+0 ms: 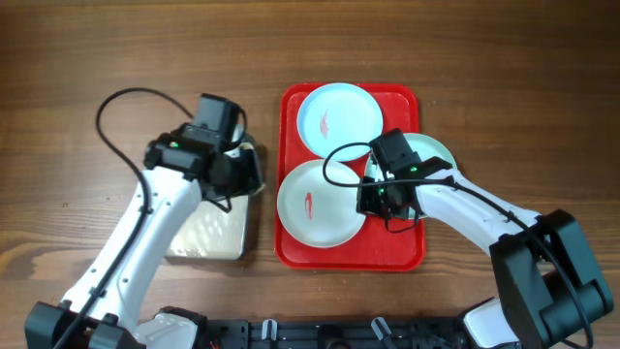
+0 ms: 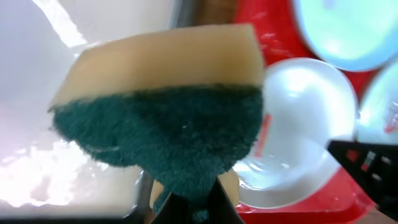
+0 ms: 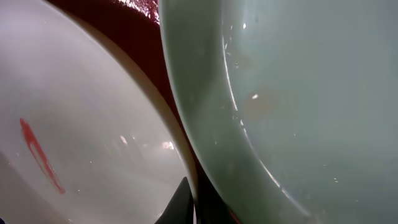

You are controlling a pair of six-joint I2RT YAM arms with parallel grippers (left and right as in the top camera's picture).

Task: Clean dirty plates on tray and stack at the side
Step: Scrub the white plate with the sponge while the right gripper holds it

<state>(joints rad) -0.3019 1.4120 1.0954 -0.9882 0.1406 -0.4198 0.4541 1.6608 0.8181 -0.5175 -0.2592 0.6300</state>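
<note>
Left pincer (image 1: 240, 167) clamps sponge (image 2: 161, 118); smeared white plate (image 1: 320, 202) lies toward desk's (image 1: 542, 87) right edge, beside right pincer (image 1: 376, 199), which is shut

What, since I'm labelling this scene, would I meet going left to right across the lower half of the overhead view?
Cream tray → white plate → pale plate, half covered by the right arm.

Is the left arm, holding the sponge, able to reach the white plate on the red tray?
Probably yes: the left end effector holds the sponge just beside the tray, and nothing covers the white plate on that side. The right end effector sits at its far edge.
</note>
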